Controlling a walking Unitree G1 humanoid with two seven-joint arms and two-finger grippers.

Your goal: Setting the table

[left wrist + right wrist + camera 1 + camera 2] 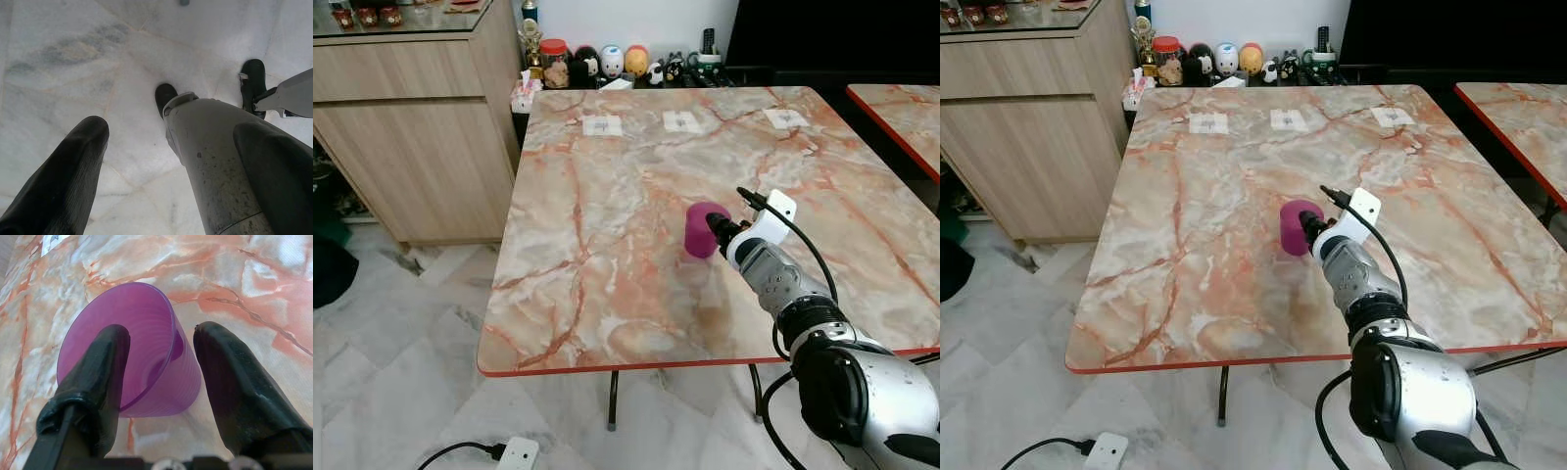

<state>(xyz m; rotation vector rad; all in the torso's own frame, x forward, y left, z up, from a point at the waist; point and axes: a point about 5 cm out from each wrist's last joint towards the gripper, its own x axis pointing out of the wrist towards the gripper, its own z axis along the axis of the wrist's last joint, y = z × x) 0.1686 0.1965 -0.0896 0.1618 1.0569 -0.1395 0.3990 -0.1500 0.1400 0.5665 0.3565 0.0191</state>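
The job looks barely begun. One purple cup [702,229] stands upright near the middle of the marble-patterned tabletop [607,274], just right of centre in the left eye view, and no other tableware is laid out. The right gripper [161,357] straddles the cup's rim: one finger [100,377] reaches inside, the other sits outside the wall with a visible gap, so the fingers are spread and not pinching. Whether the cup is being set down or taken up cannot be told.

The left gripper [171,152] hangs idle over the pale floor, its fingers apart.

Three white paper tags [602,125] lie in a row along the upper part of the tabletop; their print is too small to read.
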